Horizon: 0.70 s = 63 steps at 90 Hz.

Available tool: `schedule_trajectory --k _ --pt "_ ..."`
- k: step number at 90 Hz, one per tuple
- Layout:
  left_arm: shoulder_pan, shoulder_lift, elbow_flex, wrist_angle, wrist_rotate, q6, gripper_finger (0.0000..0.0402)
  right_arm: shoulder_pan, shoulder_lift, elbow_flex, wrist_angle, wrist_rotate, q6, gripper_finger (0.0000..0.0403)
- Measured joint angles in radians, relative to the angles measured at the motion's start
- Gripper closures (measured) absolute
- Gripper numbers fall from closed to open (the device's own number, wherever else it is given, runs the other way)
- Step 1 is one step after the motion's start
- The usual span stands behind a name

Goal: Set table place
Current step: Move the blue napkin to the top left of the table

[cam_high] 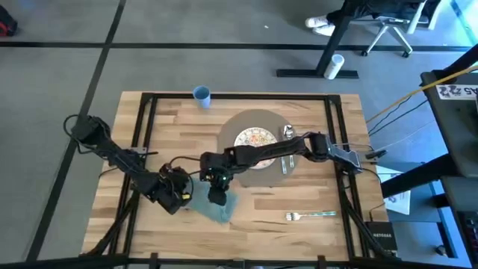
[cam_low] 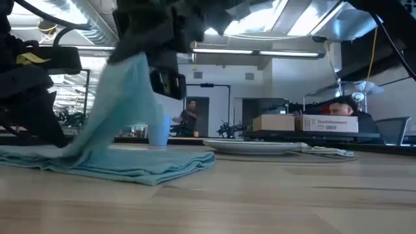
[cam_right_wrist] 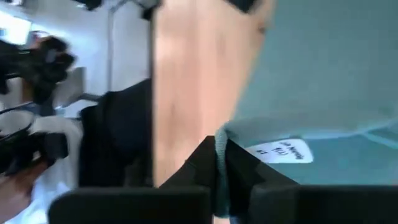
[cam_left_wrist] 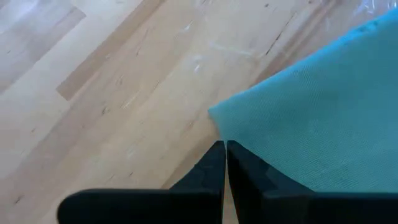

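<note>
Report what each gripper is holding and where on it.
Only the right holds the teal napkin: the right gripper pinches an edge near its white tag, lifting it; the left gripper is shut, empty, just by a corner.

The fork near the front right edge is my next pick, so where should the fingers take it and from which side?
Judging by the high view, grip the fork mid-handle from straight above, fingers across its length: it lies flat on the table, tines left, nothing touching it.
</note>
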Motion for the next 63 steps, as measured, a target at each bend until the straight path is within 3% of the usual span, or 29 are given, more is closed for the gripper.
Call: schedule_trajectory --k 23,43,63 --pt "0.000 0.000 0.000 0.000 0.000 0.011 0.0402 0.000 0.002 -0.070 -0.002 0.050 0.022 0.0403" --pt "0.000 0.000 0.000 0.000 0.000 0.010 0.0402 0.000 0.002 -0.071 -0.102 0.135 0.001 0.0403" --pt "0.000 0.000 0.000 0.000 0.000 0.010 0.0402 0.002 0.002 -0.071 -0.133 0.140 -0.001 0.0403"
